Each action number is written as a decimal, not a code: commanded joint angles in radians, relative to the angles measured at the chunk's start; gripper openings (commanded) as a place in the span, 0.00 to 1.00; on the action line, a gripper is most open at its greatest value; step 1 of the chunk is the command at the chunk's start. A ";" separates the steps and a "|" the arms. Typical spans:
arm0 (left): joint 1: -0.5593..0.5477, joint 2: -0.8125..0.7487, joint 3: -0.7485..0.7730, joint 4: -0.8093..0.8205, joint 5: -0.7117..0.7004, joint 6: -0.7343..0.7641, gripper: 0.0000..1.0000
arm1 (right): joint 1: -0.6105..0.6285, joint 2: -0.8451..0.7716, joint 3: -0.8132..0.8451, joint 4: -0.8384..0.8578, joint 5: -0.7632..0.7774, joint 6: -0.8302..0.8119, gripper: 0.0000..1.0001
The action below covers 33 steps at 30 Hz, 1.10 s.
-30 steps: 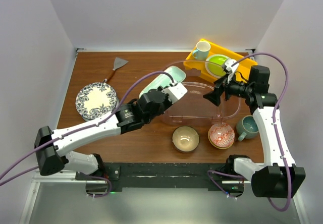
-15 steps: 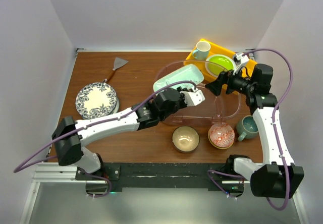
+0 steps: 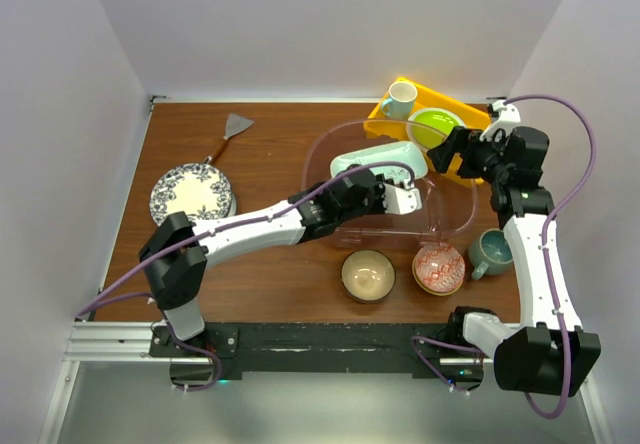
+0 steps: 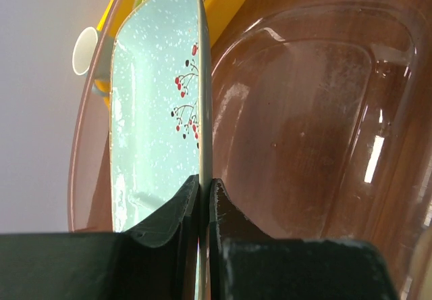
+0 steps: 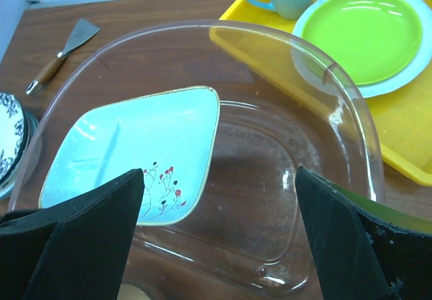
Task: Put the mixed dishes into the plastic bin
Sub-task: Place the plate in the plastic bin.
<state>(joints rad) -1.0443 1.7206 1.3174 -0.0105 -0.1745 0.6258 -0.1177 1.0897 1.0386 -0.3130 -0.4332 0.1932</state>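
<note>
My left gripper (image 3: 388, 177) is shut on the edge of the pale plate with red fruit marks (image 3: 377, 159) and holds it tilted over the clear plastic bin (image 3: 318, 146). In the left wrist view the fingers pinch the plate (image 4: 155, 111) edge-on above the bin floor (image 4: 304, 144). My right gripper (image 3: 444, 153) is open and empty above the bin's far right rim; its view shows the plate (image 5: 135, 148) inside the bin's outline (image 5: 354, 121). The blue floral plate (image 3: 192, 200), tan bowl (image 3: 368, 274), red-patterned bowl (image 3: 438, 269) and grey-teal mug (image 3: 492, 252) stand on the table. The green-lettered plate is not visible.
A yellow tray (image 3: 440, 94) behind the bin holds a lime-green plate (image 3: 432, 127) and a white mug (image 3: 402, 99). A spatula (image 3: 228, 134) lies at the far left. The bowls and mug stand just in front of the bin.
My left arm has carried the plate rightward, from the bin's far left rim to over its middle. My right gripper has drawn back to the right, toward the yellow tray.
</note>
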 commanded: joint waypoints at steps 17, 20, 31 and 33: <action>0.153 0.224 0.252 0.058 0.214 0.054 0.00 | -0.008 -0.034 -0.006 0.051 0.050 0.025 0.98; 0.161 0.266 0.278 0.055 0.210 0.058 0.00 | -0.008 -0.034 -0.005 0.052 0.048 0.022 0.98; 0.168 0.347 0.298 0.083 0.179 0.064 0.00 | -0.010 -0.031 -0.003 0.049 0.048 0.018 0.98; 0.171 0.355 0.296 0.083 0.179 0.066 0.00 | -0.008 -0.030 -0.003 0.049 0.050 0.017 0.98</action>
<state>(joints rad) -0.8829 2.0945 1.5372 -0.0868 0.0292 0.6411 -0.1192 1.0771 1.0378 -0.3054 -0.3908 0.2089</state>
